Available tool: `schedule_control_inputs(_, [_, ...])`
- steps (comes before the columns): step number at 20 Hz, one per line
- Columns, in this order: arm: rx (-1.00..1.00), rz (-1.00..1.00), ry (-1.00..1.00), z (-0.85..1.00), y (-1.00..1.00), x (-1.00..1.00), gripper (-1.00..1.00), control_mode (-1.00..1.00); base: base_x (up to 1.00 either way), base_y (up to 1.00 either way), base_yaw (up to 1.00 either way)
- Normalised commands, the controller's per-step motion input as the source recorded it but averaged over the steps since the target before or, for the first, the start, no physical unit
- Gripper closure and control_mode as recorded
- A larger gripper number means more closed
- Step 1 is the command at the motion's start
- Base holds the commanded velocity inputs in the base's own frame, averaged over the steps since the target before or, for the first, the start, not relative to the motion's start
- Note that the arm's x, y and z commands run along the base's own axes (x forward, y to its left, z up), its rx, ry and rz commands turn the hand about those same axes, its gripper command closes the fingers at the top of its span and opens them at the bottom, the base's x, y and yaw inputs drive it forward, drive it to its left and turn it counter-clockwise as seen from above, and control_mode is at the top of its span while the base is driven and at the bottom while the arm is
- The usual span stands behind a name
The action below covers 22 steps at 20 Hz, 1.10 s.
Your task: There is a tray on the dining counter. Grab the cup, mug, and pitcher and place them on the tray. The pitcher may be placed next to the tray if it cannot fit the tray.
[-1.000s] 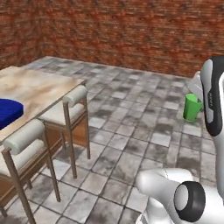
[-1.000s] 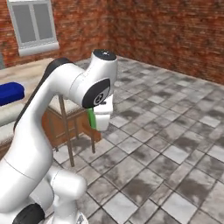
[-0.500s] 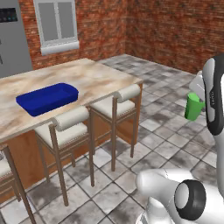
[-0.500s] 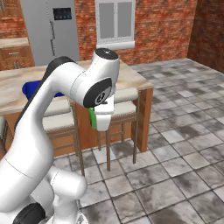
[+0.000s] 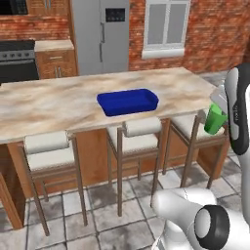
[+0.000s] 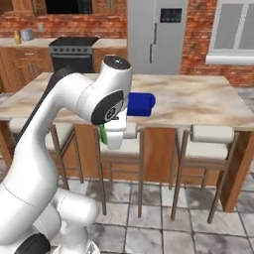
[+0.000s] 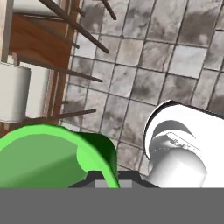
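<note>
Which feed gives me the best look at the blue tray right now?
The left base view: the whole tray shows, lying on the dining counter with its rim unobstructed. In the right base view the arm hides most of it, leaving one end visible.

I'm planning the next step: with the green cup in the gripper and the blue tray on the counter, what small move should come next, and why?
Probably lift the cup and carry it over the counter toward the tray. The gripper is shut on the cup, which hangs beside the stools, higher than the countertop and off to the tray's side. The tray holds nothing yet, so any spot inside its rim would do.
</note>
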Motion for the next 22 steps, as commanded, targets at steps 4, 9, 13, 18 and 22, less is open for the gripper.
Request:
schedule_control_inputs(4, [0.00, 0.00, 0.00, 0.00, 0.00, 0.00, 1.00, 1.00, 0.48, -0.67, 0.57])
schedule_control_inputs(9, [0.00, 0.00, 0.00, 0.00, 0.00, 0.00, 1.00, 1.00, 0.53, -0.70, 0.51])
schedule_control_inputs(13, [0.00, 0.00, 0.00, 0.00, 0.00, 0.00, 1.00, 1.00, 0.29, -0.29, 0.24])
schedule_control_inputs(18, [0.00, 0.00, 0.00, 0.00, 0.00, 0.00, 1.00, 1.00, 0.49, 0.01, 0.03])
schedule_control_inputs(22, [0.00, 0.00, 0.00, 0.00, 0.00, 0.00, 1.00, 1.00, 0.56, 0.31, -0.02])
